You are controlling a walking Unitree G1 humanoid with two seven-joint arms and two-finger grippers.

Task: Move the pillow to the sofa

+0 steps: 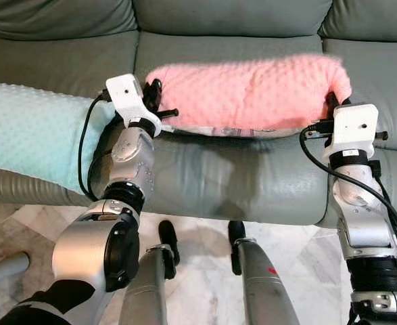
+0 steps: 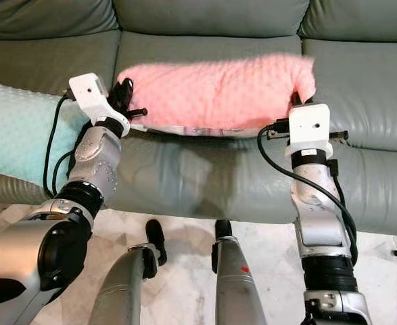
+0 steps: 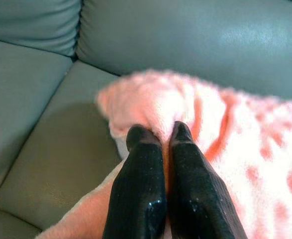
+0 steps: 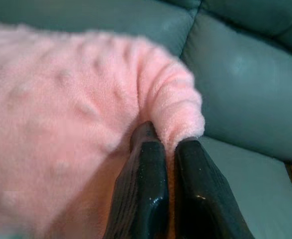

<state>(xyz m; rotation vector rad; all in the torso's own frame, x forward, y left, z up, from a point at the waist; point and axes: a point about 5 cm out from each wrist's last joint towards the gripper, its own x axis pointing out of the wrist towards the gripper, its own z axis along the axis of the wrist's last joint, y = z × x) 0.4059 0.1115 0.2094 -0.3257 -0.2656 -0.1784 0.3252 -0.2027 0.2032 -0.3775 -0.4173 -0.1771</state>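
Left eye view: left pincer [image 1: 159, 97] and right pincer [image 1: 333, 106], nearly closed, pinch pink pillow [image 1: 249, 91] ends at 9 and 3 o'clock over sofa [image 1: 225, 169].

Pink pillow [image 1: 249, 91] over grey sofa [image 1: 218, 172] seat; left gripper [image 1: 154, 101] at its 9 o'clock end, right gripper [image 1: 333, 108] at 3 o'clock.

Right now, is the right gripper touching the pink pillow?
Touching. In the right wrist view, the right gripper has its two black fingers pinched on a fold of the pink pillow, with fabric squeezed between them.
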